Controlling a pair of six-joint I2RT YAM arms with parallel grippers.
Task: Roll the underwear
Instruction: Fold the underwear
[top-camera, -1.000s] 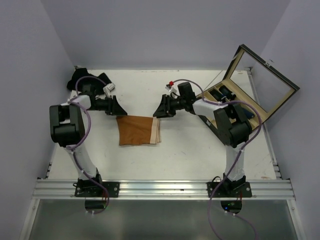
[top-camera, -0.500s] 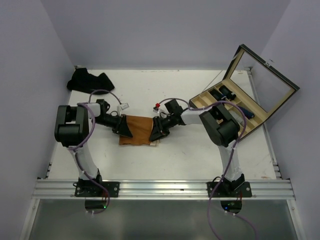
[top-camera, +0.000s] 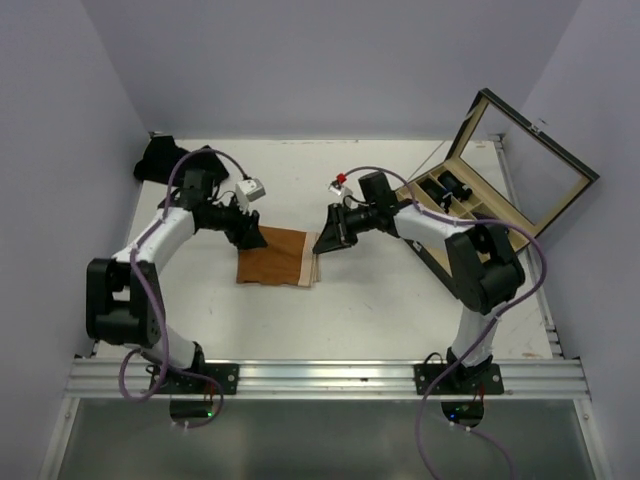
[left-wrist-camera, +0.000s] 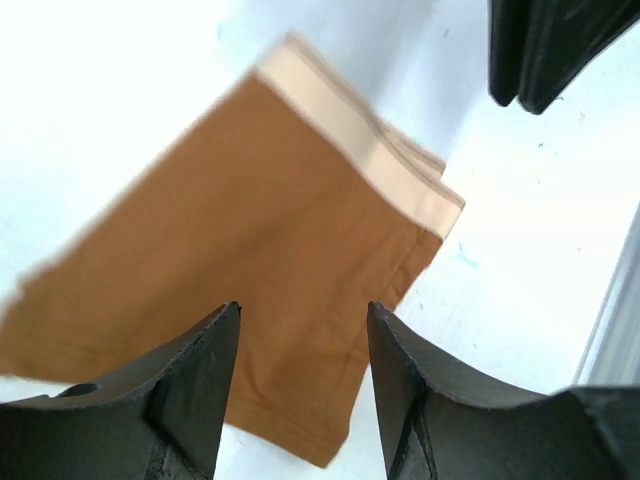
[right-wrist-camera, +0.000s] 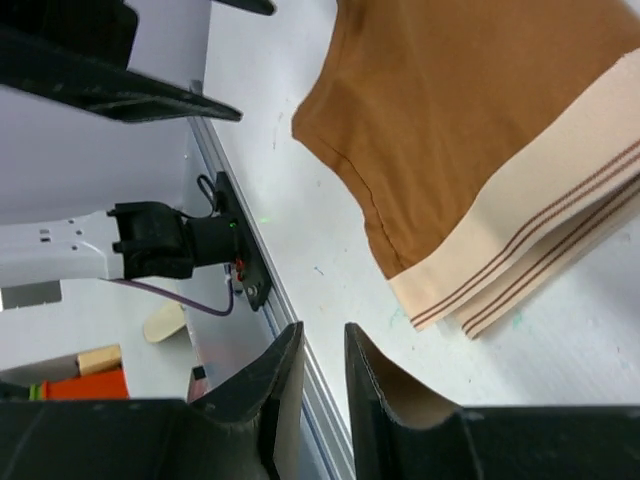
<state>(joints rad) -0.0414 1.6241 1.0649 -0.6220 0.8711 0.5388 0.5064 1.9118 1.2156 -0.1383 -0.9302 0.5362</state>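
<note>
Bright, even light comes from above. The white tabletop (left-wrist-camera: 100, 80) glares almost blank in the left wrist view, and the orange underwear (left-wrist-camera: 250, 250) looks blurry there. Shadows are soft.

White arms (top-camera: 160, 232) carry black joints (top-camera: 110, 300) and purple cables (top-camera: 205, 152).

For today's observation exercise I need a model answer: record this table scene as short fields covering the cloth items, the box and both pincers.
orange underwear: folded flat, mid-table, cream waistband on the box side
dark underwear: heaped at the far left corner
box: far right, lid raised
left pincer: open, empty, at the orange underwear's far left corner
right pincer: narrowly open, empty, near the waistband
</note>
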